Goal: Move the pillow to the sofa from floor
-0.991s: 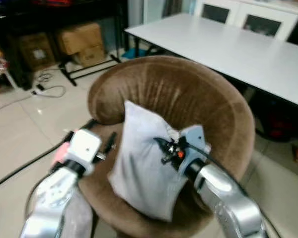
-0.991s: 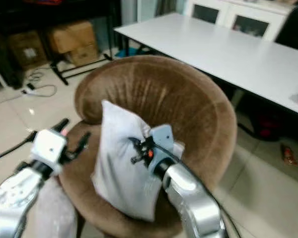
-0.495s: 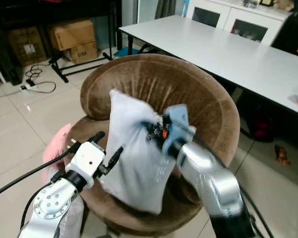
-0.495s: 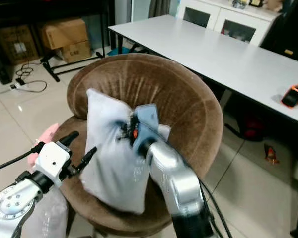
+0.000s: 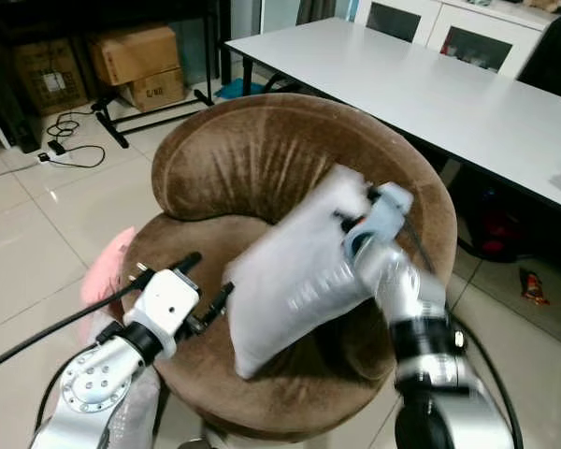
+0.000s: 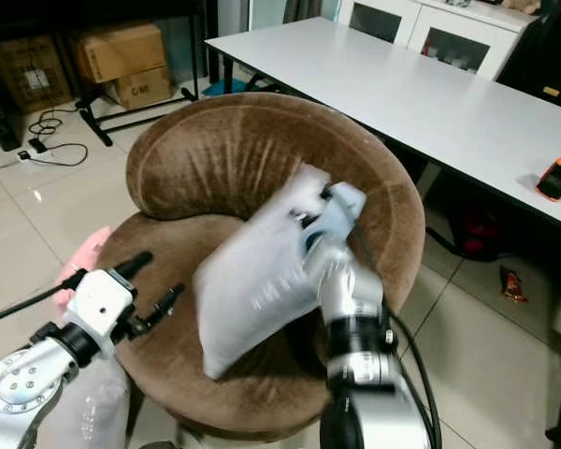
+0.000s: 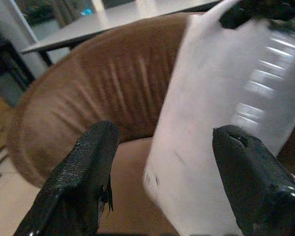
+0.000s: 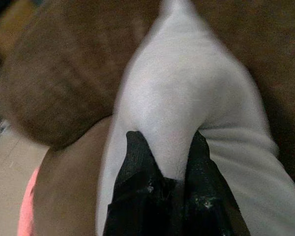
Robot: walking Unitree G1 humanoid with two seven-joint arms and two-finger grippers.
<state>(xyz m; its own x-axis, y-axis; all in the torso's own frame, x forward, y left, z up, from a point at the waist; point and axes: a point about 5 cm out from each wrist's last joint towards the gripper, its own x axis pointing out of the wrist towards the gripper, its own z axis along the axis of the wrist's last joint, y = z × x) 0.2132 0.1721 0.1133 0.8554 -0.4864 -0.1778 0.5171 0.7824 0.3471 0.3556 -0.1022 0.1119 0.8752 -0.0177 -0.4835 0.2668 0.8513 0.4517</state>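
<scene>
**Pillow hangs from the right tool, slanted over the seat**

The white pillow [image 5: 294,281] is off the floor and over the round brown sofa chair [image 5: 262,164]. The right tool [image 8: 162,162] is clenched on a fold of fabric at the pillow's upper corner, up near the chair's backrest on the robot's right. From that pinch the pillow's long axis runs diagonally, down and toward the robot's left, so its lower corner sits just above or on the seat cushion; blur makes it hard to tell whether it touches.

The left tool [image 5: 210,285] is released, fingers spread, and hovers just beside the pillow's lower left edge, at the front of the seat. In the left wrist view the pillow lies straight ahead between the two spread fingers [image 7: 83,172], close but apart from them.

So the pillow's weight hangs below and to the left of the right tool. My judgement is that lowering and letting go there would let it settle onto the seat, with the left tool near enough to steady the low end.

A white tabletop [image 5: 449,89] stands behind the chair.
</scene>
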